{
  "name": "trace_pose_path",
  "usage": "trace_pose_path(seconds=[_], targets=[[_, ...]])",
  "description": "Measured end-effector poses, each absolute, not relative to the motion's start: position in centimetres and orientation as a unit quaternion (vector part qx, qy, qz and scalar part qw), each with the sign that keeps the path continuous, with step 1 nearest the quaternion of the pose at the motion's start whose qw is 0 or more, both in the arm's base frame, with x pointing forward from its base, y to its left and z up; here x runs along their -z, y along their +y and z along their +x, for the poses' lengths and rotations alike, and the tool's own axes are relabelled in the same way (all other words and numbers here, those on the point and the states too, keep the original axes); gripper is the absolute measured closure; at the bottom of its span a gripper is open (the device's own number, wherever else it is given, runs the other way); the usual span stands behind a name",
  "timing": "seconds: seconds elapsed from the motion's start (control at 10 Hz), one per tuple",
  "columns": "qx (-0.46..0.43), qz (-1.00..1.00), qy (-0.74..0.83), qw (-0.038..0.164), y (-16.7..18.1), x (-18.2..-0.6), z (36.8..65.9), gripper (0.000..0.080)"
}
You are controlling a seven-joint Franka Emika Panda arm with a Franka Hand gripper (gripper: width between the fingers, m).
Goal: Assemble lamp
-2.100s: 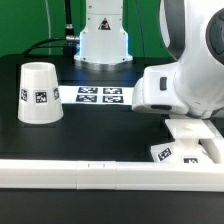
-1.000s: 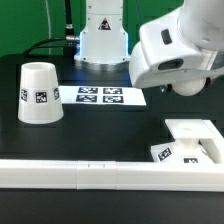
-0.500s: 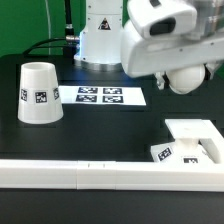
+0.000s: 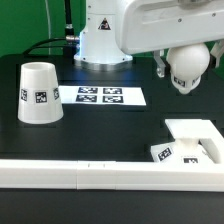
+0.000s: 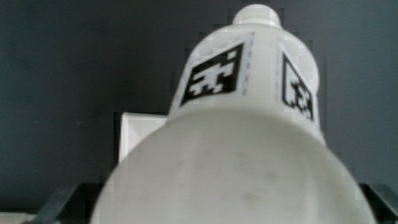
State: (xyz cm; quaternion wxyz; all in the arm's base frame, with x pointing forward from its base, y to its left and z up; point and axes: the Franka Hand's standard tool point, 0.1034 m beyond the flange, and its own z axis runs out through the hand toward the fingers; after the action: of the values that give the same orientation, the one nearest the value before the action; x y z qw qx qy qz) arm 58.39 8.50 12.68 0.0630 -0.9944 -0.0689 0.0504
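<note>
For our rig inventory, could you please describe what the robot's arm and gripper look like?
The arm is glossy white, with smooth rounded housings and no markings that show. Its pedestal is white too, with a small dark emblem, and black cables run beside it. The gripper has pale fingers with small dark pads.

A matte black surface (image 4: 110, 130) spreads across the work area under even, soft light with no hard shadows. Behind it, at the exterior view's left, a green backdrop (image 4: 25, 25) rises, with black cables (image 4: 64, 14) hanging in front of it. The marker board (image 4: 100, 96) lies flat toward the back, and a long white rail (image 4: 60, 172) runs along the front edge.
</note>
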Motion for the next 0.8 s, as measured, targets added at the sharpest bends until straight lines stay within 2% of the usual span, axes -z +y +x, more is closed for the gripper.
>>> trace_pose_path(seconds=[0.3,0.5,0.8], targets=[[0.063,-0.994,-0.074,0.047,7.8,-12.7,59.7,0.0223],[0.16,-0.98,-0.116,0.025,7.1,-13.6,61.0,0.0223],[0.243,-0.96,-0.136,0.008,7.0,-15.0,62.9,0.0223]])
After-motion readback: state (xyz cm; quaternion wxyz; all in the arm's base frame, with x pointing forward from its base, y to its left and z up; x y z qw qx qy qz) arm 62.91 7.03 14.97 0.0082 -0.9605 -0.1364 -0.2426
